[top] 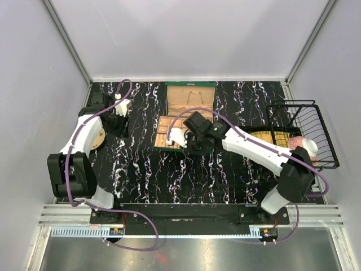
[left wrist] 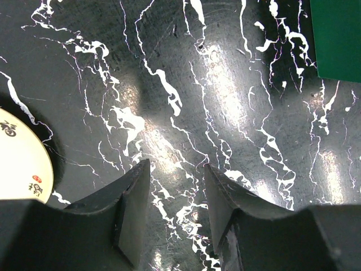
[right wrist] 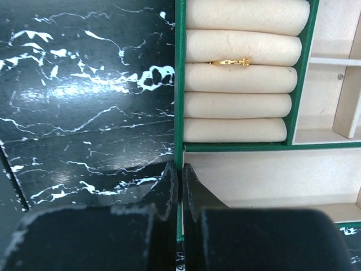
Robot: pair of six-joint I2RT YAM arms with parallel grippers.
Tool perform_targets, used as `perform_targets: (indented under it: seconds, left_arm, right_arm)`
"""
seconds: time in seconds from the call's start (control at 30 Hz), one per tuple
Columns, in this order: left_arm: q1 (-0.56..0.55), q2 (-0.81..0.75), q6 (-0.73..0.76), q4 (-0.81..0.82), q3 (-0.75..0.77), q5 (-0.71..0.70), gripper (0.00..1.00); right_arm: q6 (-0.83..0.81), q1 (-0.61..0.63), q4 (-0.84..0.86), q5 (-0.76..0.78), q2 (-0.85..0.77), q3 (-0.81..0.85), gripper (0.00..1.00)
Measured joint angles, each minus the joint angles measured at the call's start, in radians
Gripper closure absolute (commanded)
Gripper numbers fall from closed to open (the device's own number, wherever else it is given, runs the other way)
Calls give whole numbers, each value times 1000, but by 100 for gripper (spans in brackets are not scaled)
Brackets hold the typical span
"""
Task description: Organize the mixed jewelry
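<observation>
Worktop (top: 146,164): black, white-veined and glossy. Tiny pale pieces would be hard to pick out against the veins and glare, so a piece could be missed.
Green jewelry box (right wrist: 179,73): open at 12 o'clock from the worktop centre in the top view, with cream ring rolls (right wrist: 242,104) and tan compartments.
Right fingers (right wrist: 168,192): closed, tips set right on the box's green side wall. Whether they pinch that wall cannot be told.
Risk, right: a sideways pull from here would likely drag or tilt the box. Closed tips also cannot take up a next piece.
Left fingers (left wrist: 135,192): partly open, gripping nothing, above bare worktop at 9 o'clock in the top view.
Risk, left: a cream round disc (left wrist: 22,164) lies at 9 o'clock and the box corner at 1 o'clock. A careless sweep could clip either.
Gold ring (right wrist: 228,62): seated in the slot between the second and third rolls, at 1 o'clock from the right fingertips.
Risk, ring: it looks shallowly seated, so a jolt to the box could shake it out.
</observation>
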Motion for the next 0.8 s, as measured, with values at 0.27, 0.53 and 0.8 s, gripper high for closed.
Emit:
perform_targets:
  seconds: [0.27, 0.53, 0.8]
  left_arm:
    - [0, 1, 2, 0, 0, 7, 55]
    - [0, 1, 5, 0, 0, 8, 55]
    - [0, 1, 8, 1, 0, 16, 55]
  right_arm:
    - [-77, -56, 0, -43, 0, -31, 100]
    - [-113, -97, -4, -84, -8, -62, 100]
    - [-140, -151, -3, -92, -26, -76, 100]
